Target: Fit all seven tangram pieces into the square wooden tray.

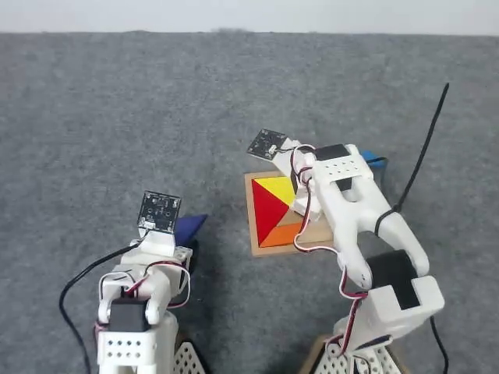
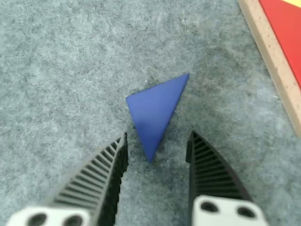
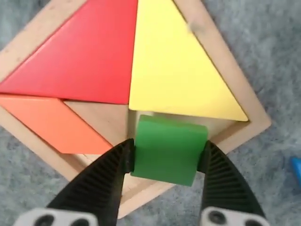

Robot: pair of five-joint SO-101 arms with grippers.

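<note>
Over the tray: right gripper (image 3: 167, 149) hangs above the square wooden tray (image 3: 258, 125), jaws clamped on the green piece (image 3: 169, 148).
Green piece: square-edged block, poised over the bare wood between the yellow triangle (image 3: 174, 66) and the orange parallelogram (image 3: 51, 122). Whether it touches the floor yet, I can't tell.
Tray contents: red triangle (image 3: 89, 61) and yellow triangle lie flat, edge to edge, and the orange parallelogram is tucked under the red. Three in, and bare wood showing beside them.
On the cloth: blue triangle (image 2: 155, 110) lies flat on the grey cloth (image 1: 117, 101), just outside the tray's rim.
Left side: left gripper (image 2: 158, 141) sits low, jaws apart, the blue triangle's narrow corner between them, nothing gripped.
Beyond the tray: a light-blue piece (image 1: 373, 160) peeks out past the far corner.
Risk, green: if it goes down skewed, a corner could ride up on the yellow or orange edge and sit proud. It could also shove a seated piece out of line.
Risk, tray: a sideways push from the block could slide the tray on the cloth.
Risk, blue: closing on that tapering corner could squirt the triangle out or spin it, so a grip nearer the wide body looks safer.
</note>
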